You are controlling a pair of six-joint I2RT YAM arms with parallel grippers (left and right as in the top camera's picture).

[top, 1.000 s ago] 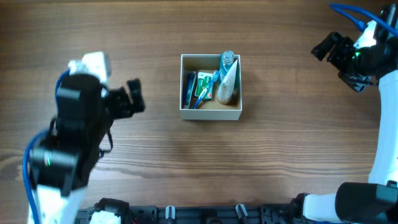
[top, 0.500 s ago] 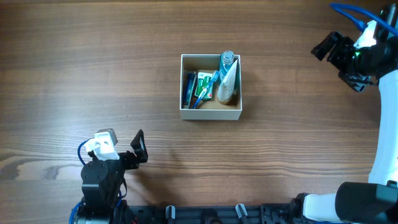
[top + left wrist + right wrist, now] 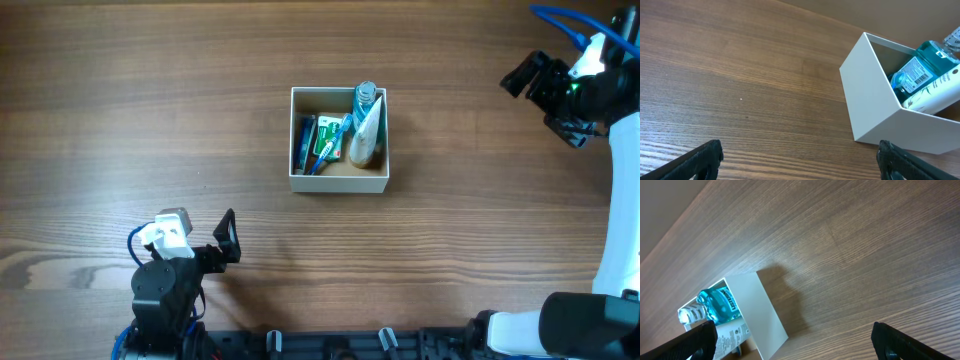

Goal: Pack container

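The container (image 3: 338, 182) is a square white-walled cardboard box at the table's centre, tan inside. It holds a blue mouthwash bottle (image 3: 366, 97), a white tube (image 3: 364, 135), a green packet (image 3: 329, 136) and a blue toothbrush (image 3: 322, 152). My left gripper (image 3: 227, 238) is open and empty at the front left, well away from the box. My right gripper (image 3: 527, 78) is open and empty at the far right. The box also shows in the left wrist view (image 3: 875, 117) and in the right wrist view (image 3: 765, 312).
The wooden table (image 3: 480, 230) surrounds the box. A black rail (image 3: 330, 345) runs along the front edge. The right arm's white base (image 3: 560, 325) stands at the front right corner.
The left arm pulled back from beside the box toward the front left edge between the earliest frame and half a second ago. It has barely moved since. The right arm has not moved.
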